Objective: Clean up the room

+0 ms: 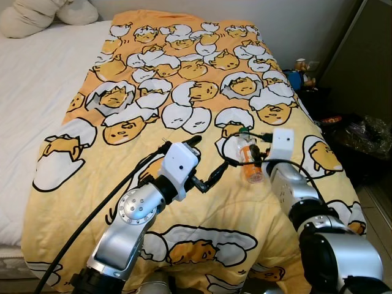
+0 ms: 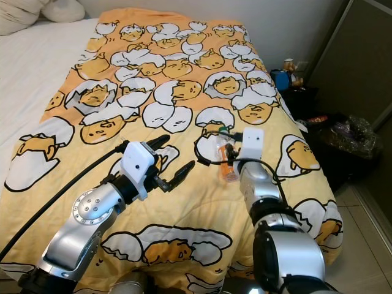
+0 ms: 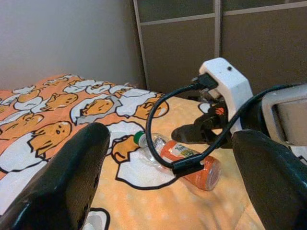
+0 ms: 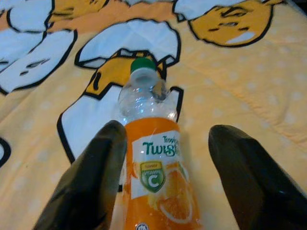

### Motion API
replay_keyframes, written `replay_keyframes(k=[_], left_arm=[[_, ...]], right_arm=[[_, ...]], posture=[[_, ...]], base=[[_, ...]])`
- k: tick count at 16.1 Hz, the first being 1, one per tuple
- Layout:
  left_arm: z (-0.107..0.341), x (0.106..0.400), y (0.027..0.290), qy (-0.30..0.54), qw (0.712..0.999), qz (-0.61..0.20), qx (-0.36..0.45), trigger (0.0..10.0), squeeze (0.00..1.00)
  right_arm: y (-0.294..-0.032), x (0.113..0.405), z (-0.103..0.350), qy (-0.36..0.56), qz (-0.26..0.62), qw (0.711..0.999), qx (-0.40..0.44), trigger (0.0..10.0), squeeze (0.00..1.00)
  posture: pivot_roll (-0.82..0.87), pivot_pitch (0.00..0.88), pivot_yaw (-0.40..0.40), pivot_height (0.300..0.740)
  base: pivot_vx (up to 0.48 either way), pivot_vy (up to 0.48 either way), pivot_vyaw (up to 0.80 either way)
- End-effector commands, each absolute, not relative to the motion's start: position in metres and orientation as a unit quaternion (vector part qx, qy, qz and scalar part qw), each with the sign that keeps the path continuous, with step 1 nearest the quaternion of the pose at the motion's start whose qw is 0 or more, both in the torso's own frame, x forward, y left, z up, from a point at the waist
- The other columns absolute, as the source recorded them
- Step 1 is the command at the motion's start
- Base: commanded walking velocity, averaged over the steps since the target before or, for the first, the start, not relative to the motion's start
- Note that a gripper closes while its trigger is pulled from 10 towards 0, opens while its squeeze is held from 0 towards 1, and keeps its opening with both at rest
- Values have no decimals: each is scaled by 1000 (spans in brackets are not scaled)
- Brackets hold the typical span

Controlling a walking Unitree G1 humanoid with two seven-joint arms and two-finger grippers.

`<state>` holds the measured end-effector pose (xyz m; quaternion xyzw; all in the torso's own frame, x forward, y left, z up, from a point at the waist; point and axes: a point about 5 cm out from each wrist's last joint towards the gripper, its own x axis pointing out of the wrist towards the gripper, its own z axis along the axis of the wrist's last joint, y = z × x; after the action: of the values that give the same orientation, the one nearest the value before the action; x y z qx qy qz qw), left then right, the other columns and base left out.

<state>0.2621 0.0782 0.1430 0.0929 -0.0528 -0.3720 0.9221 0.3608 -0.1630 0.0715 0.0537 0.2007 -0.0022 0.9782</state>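
Currently right gripper (image 4: 163,177) straddles the orange bottle (image 4: 156,167) lying on the yellow blanket (image 1: 202,202), jaws spread, neither finger touching the label. Centre, then close gently. Left gripper (image 1: 205,160) hovers nearby, spread, empty.

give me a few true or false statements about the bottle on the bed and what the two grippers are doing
1. The bottle lies on its side on the yellow blanket. True.
2. The bottle has a red cap. False: its cap is green.
3. The right gripper has its jaws open, one on each side of the bottle. True.
4. The left gripper is shut on the bottle. False: its jaws are open, and it hovers apart from the bottle, to the bottle's left.
5. The bottle's label is orange. True.
6. The bottle stands on the white sheet. False: it lies on the blanket, to the right of the sheet.
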Motion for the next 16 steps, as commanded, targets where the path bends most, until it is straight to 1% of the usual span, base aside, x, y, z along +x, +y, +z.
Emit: replay_keyframes(k=[1, 6, 7, 8, 10, 14, 15, 16], left_arm=[[144, 259, 77, -51, 918, -380, 99, 10000, 0], [142, 257, 79, -40, 920, -377, 103, 10000, 0], [142, 256, 78, -39, 919, -378, 102, 10000, 0], [141, 254, 77, -36, 919, -380, 102, 10000, 0], [141, 252, 77, -31, 917, -384, 104, 10000, 0], [141, 248, 82, -22, 917, -383, 111, 10000, 0], [141, 247, 85, -18, 918, -379, 115, 10000, 0], [141, 247, 87, -15, 919, -376, 118, 10000, 0]], right_arm=[[-166, 363, 74, 209, -1, 977, 42, 10000, 1000], [-169, 367, 78, 230, -9, 971, 67, 10000, 1000], [-169, 366, 75, 243, -10, 967, 74, 10000, 1000], [-166, 363, 70, 266, -7, 959, 98, 10000, 1000], [-161, 361, 67, 283, 1, 955, 90, 10000, 1000], [-166, 353, 55, 317, -18, 946, 73, 10000, 1000], [-164, 350, 51, 326, -17, 942, 78, 10000, 0], [-161, 348, 47, 335, -11, 939, 79, 10000, 0]], posture=[[251, 0, -29, 740], [258, 0, -34, 740], [261, 0, -32, 740], [261, 0, -29, 740], [269, 0, -24, 740], [298, 0, -22, 740], [304, 0, -19, 740], [305, 0, -16, 740]], base=[[0, 0, 0], [0, 0, 0], [0, 0, 0], [0, 0, 0], [0, 0, 0], [0, 0, 0], [0, 0, 0], [0, 0, 0]])
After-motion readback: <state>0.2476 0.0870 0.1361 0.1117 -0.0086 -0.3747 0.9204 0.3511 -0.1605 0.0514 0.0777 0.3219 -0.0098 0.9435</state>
